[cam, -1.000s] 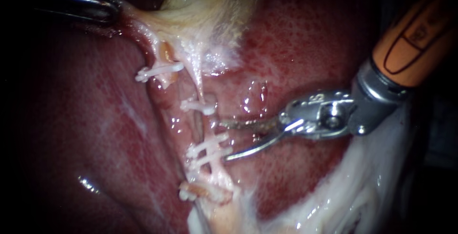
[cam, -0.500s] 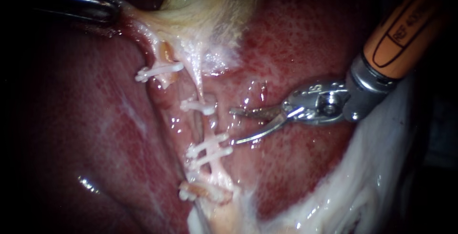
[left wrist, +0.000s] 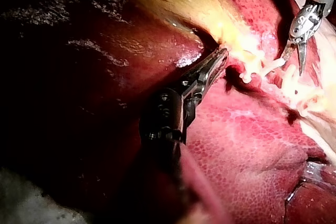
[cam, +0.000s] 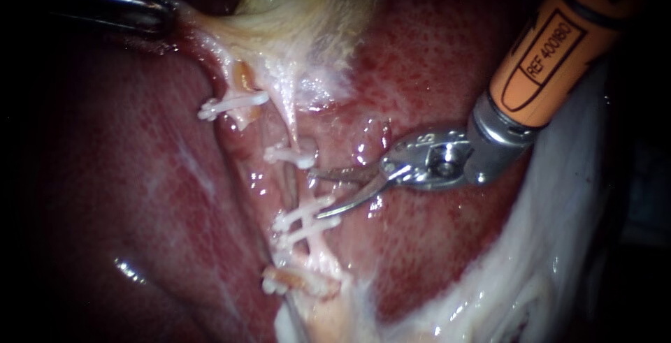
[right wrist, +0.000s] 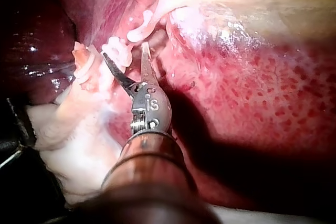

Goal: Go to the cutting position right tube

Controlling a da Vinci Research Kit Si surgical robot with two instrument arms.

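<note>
Background on every side is wet, dark red liver point(cam: 126, 175). The pale yellow gallbladder point(cam: 300, 1) hangs in at the top centre of the endoscope view, and white fatty tissue point(cam: 545, 266) runs along the lower right. Our left tool point(cam: 164, 18) enters from the upper left as a dark shaft. Its jaws are clamped on the gallbladder's narrow end, where the tissue is drawn taut toward them. From that narrow end two thin pale tubes run down over the liver. The left tube point(cam: 234, 81) carries one white clip point(cam: 231, 105) high up. A further clip point(cam: 279, 283) sits lower, by the white tissue, and we cannot tell which tube it is on. The right tube point(cam: 309, 188) carries a single clip point(cam: 290, 154) above and a pair of clips point(cam: 304, 223) set close together below, with a short bare stretch between them. Our right tool point(cam: 314, 193), with an orange shaft and silver wrist, enters from the upper right. Its two thin blades stand apart and grip nothing. The upper blade tip reaches the bare stretch just under the single clip. The lower blade tip lies against the upper one of the pair of clips. We cannot tell whether the blades straddle the tube or only meet it from the side. The right wrist view shows the same gap between the blades, with clips just ahead of the tips.
</note>
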